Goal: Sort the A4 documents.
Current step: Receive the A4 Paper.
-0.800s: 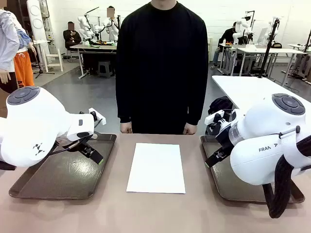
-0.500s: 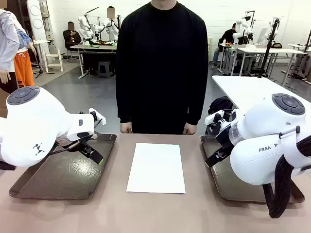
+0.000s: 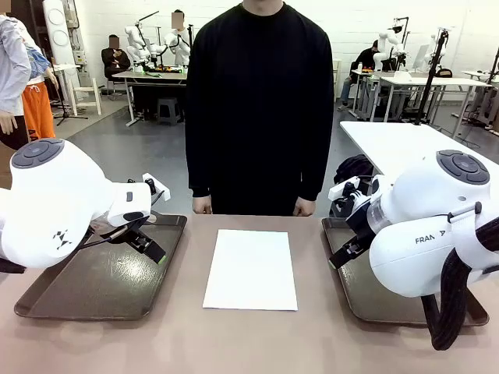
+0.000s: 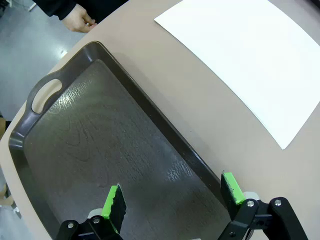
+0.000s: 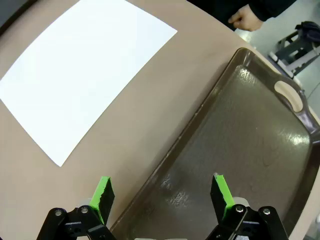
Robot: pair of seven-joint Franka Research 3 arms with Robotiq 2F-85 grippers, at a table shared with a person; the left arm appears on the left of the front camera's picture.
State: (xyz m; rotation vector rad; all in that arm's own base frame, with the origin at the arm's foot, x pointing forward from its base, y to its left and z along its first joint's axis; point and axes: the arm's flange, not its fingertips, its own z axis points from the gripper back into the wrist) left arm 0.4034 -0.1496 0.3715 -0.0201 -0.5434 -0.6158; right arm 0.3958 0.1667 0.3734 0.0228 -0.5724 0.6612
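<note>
A white A4 document point(image 3: 251, 269) lies flat in the middle of the brown table, between two dark brown trays. It also shows at the top right of the left wrist view as the A4 document point(image 4: 250, 55), and at the top left of the right wrist view as the A4 document point(image 5: 80, 75). My left gripper point(image 3: 152, 248) hovers open above the left tray point(image 3: 47, 300), its green pads point(image 4: 114, 200) wide apart with nothing between them. Over the inner edge of the right tray point(image 3: 351, 300), my right gripper point(image 3: 343, 253) hangs open and empty, green pads point(image 5: 220, 190) spread.
A person in a black top stands at the far side of the table, with one hand point(image 3: 203, 205) and the other hand point(image 3: 304, 207) resting at the table's edge. The left tray point(image 4: 75, 145) and right tray point(image 5: 240, 150) hold nothing. Bare tabletop surrounds the sheet.
</note>
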